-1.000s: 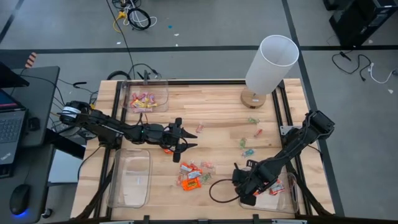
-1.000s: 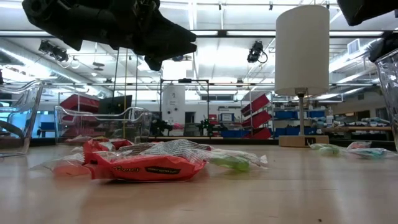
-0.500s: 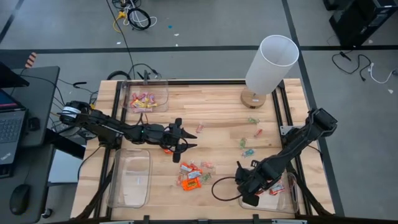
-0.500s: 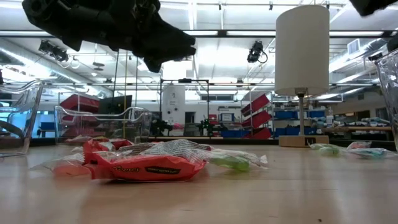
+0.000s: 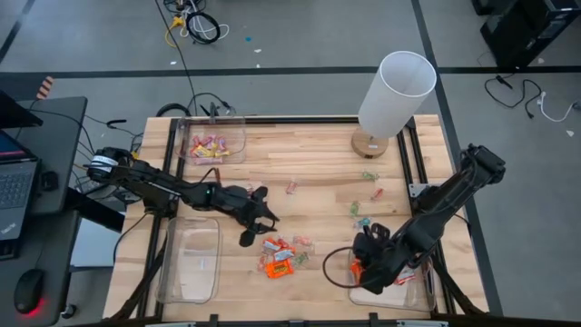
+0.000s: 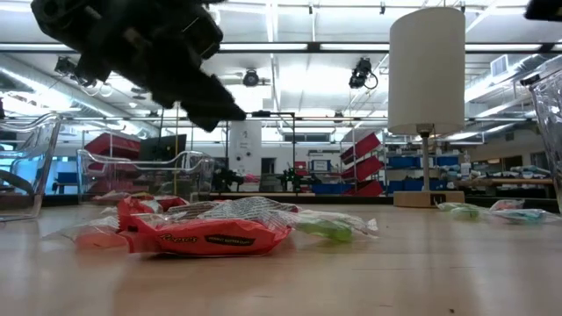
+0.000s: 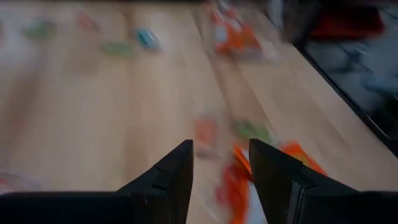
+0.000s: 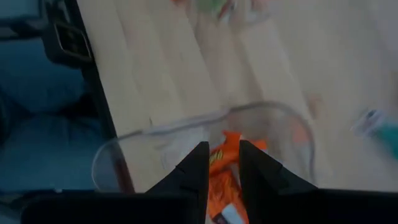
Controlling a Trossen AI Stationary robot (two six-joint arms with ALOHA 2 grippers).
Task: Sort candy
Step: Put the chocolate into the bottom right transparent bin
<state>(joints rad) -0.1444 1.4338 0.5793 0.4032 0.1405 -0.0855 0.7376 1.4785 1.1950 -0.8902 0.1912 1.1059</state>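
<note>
Since 1 second earlier, the right gripper (image 5: 360, 270) had risen higher above the left end of the near-right bin (image 5: 427, 298), and the left gripper (image 5: 257, 227) had turned from pointing toward 3 o'clock to pointing toward 5 o'clock, toward the near candy pile (image 5: 278, 257).

From its wrist camera, the right gripper's 2 fingers (image 8: 198, 168) stood narrowly apart with nothing between them, above orange wrappers in the bin. The left gripper's 2 fingers (image 7: 177, 171) were parted with nothing between them, hanging over the table (image 5: 318, 154) with orange candy just beyond their tips.

Elsewhere, pink and yellow sweets (image 5: 207, 146) lay in the bin at 11 o'clock, and green-and-red pieces (image 5: 363, 211) were scattered toward 3 o'clock. A lamp (image 5: 392, 95) stood at 1 o'clock.
</note>
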